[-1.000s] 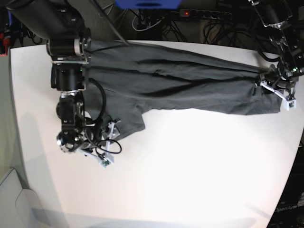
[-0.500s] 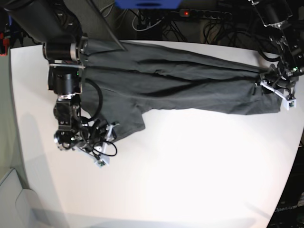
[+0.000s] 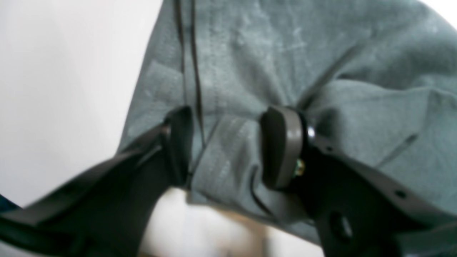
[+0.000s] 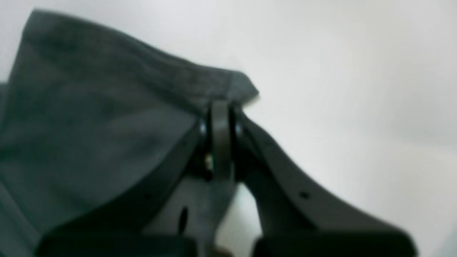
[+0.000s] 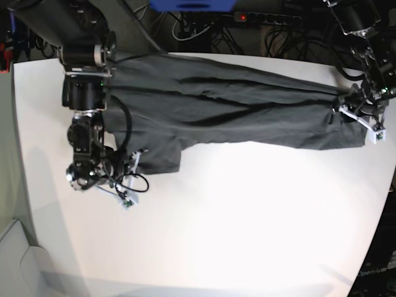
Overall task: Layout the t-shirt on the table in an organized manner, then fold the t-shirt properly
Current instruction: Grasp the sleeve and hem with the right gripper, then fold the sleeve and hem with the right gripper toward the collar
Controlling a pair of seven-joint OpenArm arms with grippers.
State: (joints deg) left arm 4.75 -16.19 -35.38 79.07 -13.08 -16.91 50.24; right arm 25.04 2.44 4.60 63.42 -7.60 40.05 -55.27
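The t-shirt (image 5: 229, 108) lies stretched across the far half of the white table (image 5: 247, 223), a long, wrinkled dark band running from one side of the base view to the other. One sleeve hangs down from the band toward the near side (it shows on the left of that view).

The right end effector (image 4: 220, 117) is closed on the t-shirt at this sleeve: in its wrist view the two pads are pressed together with a thin edge of cloth pinched between them, just below the sleeve's pointed corner. Bare table shows beyond that corner.

The left end effector (image 3: 228, 142) is above the t-shirt at the opposite end. Its jaws stand part-way apart, with the grey fabric lying loose beneath them. In the base view this end of the cloth sits near the table's edge.
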